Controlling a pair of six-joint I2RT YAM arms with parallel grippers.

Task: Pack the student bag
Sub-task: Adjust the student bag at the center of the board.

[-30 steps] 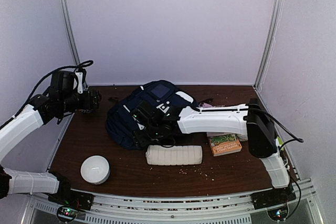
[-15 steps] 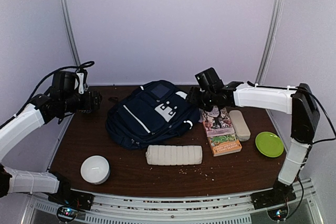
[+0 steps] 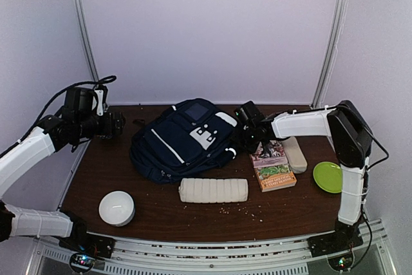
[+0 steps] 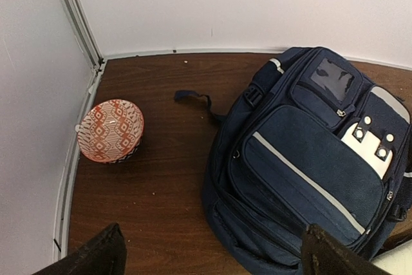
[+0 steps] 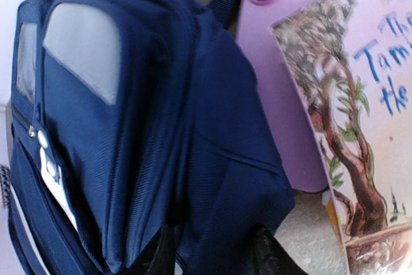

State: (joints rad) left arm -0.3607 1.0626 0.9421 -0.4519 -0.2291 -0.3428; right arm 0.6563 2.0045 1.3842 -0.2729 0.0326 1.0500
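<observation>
The brown table [image 3: 96, 172] carries everything. The biggest thing on it is the student bag [image 3: 183, 140], which lies on its back in the middle, front pockets up, and no compartment looks open.

The right gripper [image 5: 211, 252] is at the bag's right edge. In the right wrist view a fold of the navy fabric sits between its two fingers, but I cannot tell whether they pinch it or only stand around it. The left gripper [image 3: 116, 123] hovers well to the left of the bag, fingers spread wide and holding nothing.

Just right of the bag lies a book [image 3: 270, 162], partly on top of a purple phone [image 5: 283, 82]. A white ribbed pouch [image 3: 213, 190] lies in front of the bag. A green plate [image 3: 328, 176] is at the far right.

I judge that the step is to take the bag's edge so it can be opened. The risk is a thin grip: if the fingers catch only loose cloth, it may slip out when pulled. A hard pull may also drag the whole bag over the book and phone, because the other arm does not hold it down.
</observation>
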